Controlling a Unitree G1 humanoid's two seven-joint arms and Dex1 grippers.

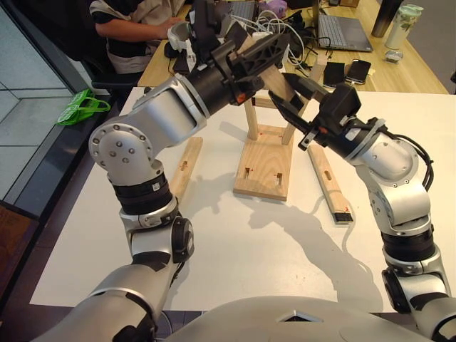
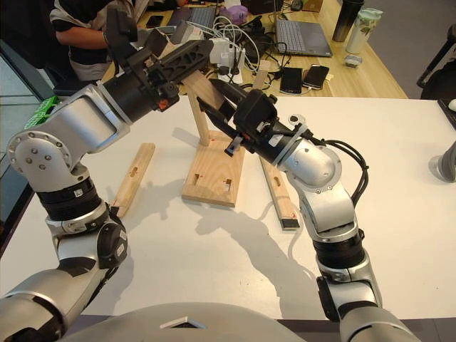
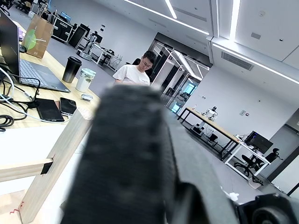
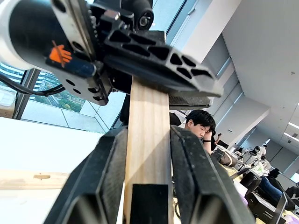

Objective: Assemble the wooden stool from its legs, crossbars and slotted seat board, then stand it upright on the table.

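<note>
The slotted seat board (image 1: 262, 174) lies flat on the white table (image 1: 235, 249). Two legs stand in its far slots, joined by a crossbar (image 1: 268, 104). My left gripper (image 1: 267, 53) is closed at the top of a separate wooden piece (image 1: 251, 121). Just below it, my right gripper (image 1: 292, 96) is shut on the same piece (image 4: 148, 116), one finger on each side. The standing legs lean beside them. The left wrist view shows a leg (image 3: 51, 158) and the crossbar (image 3: 21, 169) past a blurred finger (image 3: 131, 163).
Two loose wooden legs lie on the table, one (image 1: 187, 167) left of the board and one (image 1: 329, 182) to its right. A desk (image 1: 399, 64) behind holds laptops, phones, cables and bottles. The table's left edge is close to my left arm.
</note>
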